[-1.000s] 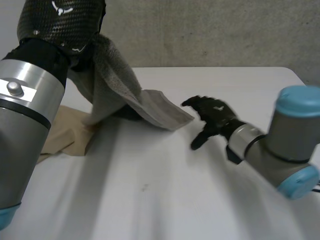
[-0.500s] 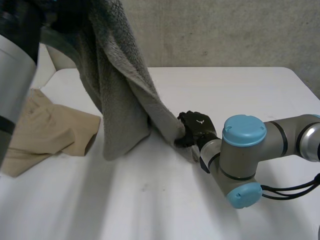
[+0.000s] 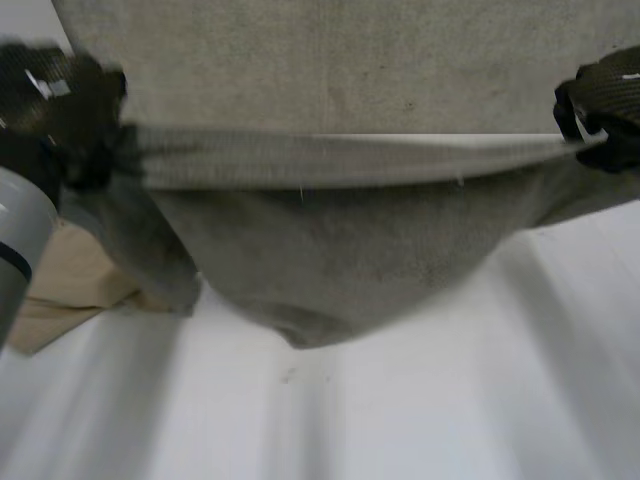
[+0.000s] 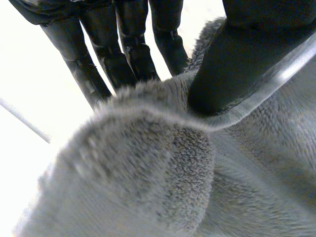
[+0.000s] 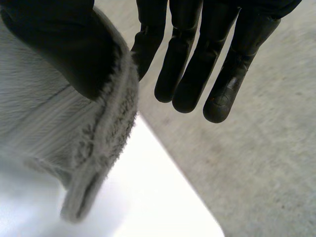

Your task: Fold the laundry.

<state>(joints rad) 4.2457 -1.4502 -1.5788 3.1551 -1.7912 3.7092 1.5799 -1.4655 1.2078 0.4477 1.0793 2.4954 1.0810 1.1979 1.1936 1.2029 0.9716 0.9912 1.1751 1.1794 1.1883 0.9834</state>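
A grey terry towel (image 3: 340, 250) hangs stretched wide above the white table (image 3: 420, 420), its top hem taut between my two hands and its body sagging toward the tabletop. My left hand (image 3: 60, 110) holds the hem's left end; in the left wrist view its thumb (image 4: 232, 64) presses the towel (image 4: 163, 187) against straight fingers (image 4: 123, 54). My right hand (image 3: 605, 105) holds the hem's right end. In the right wrist view its thumb (image 5: 64, 44) clamps the towel's edge (image 5: 44, 133), while the fingers (image 5: 197, 64) extend past the cloth.
A beige garment (image 3: 60, 290) lies crumpled on the table at the left, partly behind the hanging towel. Bare tabletop runs from under the towel to the near edge. A grey wall (image 3: 350, 60) stands behind the table.
My right hand reached the towel's lower corner, closed on it and rose to the right. The left hand stayed gripped, and the towel now spreads wide between both hands.
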